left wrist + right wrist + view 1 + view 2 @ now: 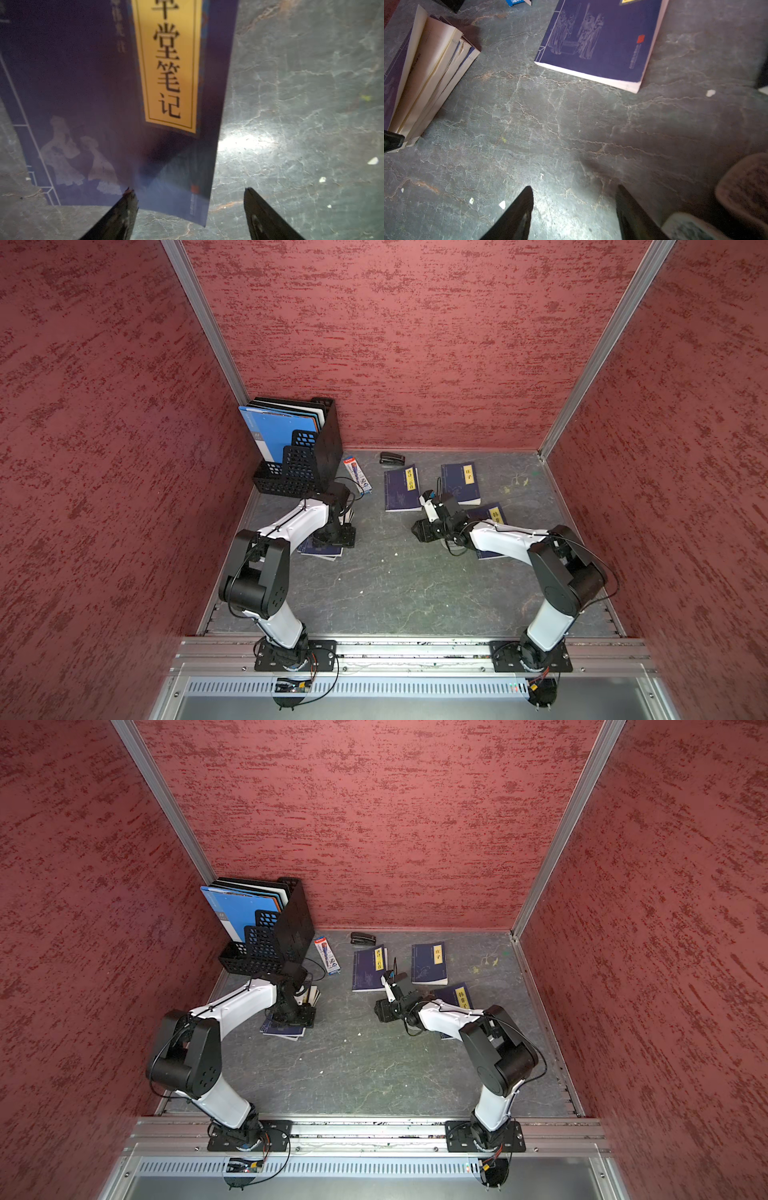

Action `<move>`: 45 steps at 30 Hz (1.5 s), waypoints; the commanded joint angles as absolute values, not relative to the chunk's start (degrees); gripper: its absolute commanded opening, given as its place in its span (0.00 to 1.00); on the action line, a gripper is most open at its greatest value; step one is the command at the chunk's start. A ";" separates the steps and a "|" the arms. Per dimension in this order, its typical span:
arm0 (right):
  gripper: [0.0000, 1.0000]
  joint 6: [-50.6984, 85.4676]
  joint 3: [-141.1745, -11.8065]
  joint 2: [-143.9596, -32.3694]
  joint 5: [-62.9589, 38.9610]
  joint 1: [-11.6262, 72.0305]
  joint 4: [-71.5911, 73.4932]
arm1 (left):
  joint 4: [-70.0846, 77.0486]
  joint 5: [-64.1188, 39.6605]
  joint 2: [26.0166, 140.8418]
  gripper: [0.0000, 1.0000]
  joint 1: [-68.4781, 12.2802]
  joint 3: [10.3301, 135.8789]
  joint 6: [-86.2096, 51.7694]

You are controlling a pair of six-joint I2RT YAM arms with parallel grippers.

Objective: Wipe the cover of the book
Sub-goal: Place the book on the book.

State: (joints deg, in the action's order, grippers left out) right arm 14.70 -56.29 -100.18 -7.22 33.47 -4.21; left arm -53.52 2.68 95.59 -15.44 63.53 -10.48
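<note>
The left hand [188,189] was held wide over the book [83,72], the right hand [574,187] wide and empty, so something to wipe with was judged needed first.

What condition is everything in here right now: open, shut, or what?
Left gripper: open.
Right gripper: open, empty.
Book below left gripper: pages fanned.
Middle book: closed, flat.
Far book: closed, flat.
Stapler: shut.
File rack: upright, holding folders.
</note>
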 commanded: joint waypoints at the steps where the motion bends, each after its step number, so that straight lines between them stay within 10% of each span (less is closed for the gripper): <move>1: 0.63 14.15 -56.79 -100.38 -5.58 33.00 -4.92 | -55.46 8.45 97.14 0.82 -16.32 64.64 -12.96; 45: 0.64 13.24 -58.09 -97.49 -3.45 33.02 -7.69 | -55.28 -0.20 92.37 0.82 -15.20 64.28 -13.61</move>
